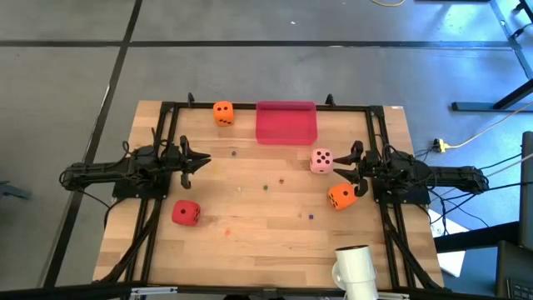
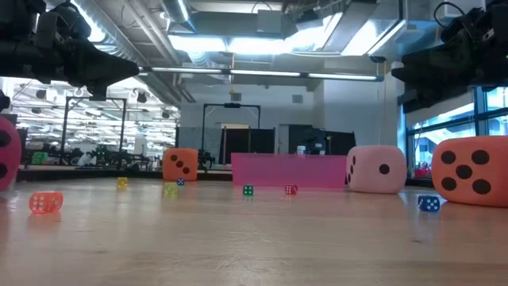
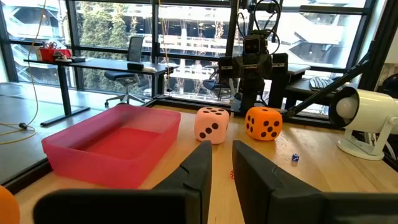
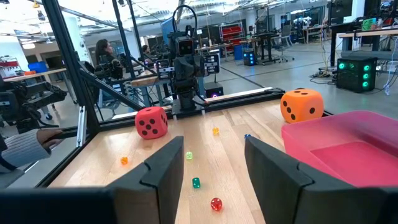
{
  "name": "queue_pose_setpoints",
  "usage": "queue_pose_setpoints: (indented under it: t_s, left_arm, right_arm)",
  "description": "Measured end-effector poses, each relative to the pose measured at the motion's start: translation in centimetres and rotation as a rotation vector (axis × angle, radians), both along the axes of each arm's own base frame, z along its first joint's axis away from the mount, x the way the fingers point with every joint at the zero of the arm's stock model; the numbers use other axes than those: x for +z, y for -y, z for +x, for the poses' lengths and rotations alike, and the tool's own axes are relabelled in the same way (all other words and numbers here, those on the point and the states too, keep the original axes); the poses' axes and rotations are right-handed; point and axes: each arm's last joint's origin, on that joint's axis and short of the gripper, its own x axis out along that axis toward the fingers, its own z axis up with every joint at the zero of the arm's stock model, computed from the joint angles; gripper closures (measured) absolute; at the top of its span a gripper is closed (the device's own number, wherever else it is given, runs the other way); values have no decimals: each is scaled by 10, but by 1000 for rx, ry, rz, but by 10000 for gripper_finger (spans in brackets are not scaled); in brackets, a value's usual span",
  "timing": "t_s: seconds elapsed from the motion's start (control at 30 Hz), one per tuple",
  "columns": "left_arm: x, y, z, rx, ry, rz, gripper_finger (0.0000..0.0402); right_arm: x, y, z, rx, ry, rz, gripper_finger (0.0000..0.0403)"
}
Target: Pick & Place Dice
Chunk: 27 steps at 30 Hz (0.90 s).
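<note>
Scattering tiny beads (image 1: 266, 187) lie between both tools, left (image 1: 202, 160) and right (image 1: 341, 171), seemingly parted, empty.

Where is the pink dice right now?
In the high view the pale pink dice sits on the table's right side, just below the pink tray's right corner, with an orange dice nearby and the right tool close beside it.

Bright ceiling lights; window glare; soft shadows.
</note>
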Motion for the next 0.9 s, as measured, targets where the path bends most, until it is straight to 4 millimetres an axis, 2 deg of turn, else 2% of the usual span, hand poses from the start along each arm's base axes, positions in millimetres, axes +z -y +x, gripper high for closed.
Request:
queue_pose_setpoints:
  t_s: [0.23, 0.37, 0.5, 0.7, 0.9]
  left_arm:
    - [0, 0, 0, 0, 1, -2, 343]
    - [4, 0, 0, -4, 59, -107, 343]
    - [5, 0, -1, -6, 71, -139, 343]
    - [5, 0, -1, -6, 72, -140, 343]
    - [5, 0, -1, 2, 68, -118, 343]
  right_arm:
    - [0, 0, 0, 0, 0, 0, 231]
    - [0, 0, 0, 0, 0, 0, 231]
    - [0, 0, 0, 0, 0, 1, 231]
    - [0, 0, 0, 8, 10, 175, 231]
    - [0, 0, 0, 10, 14, 194, 231]
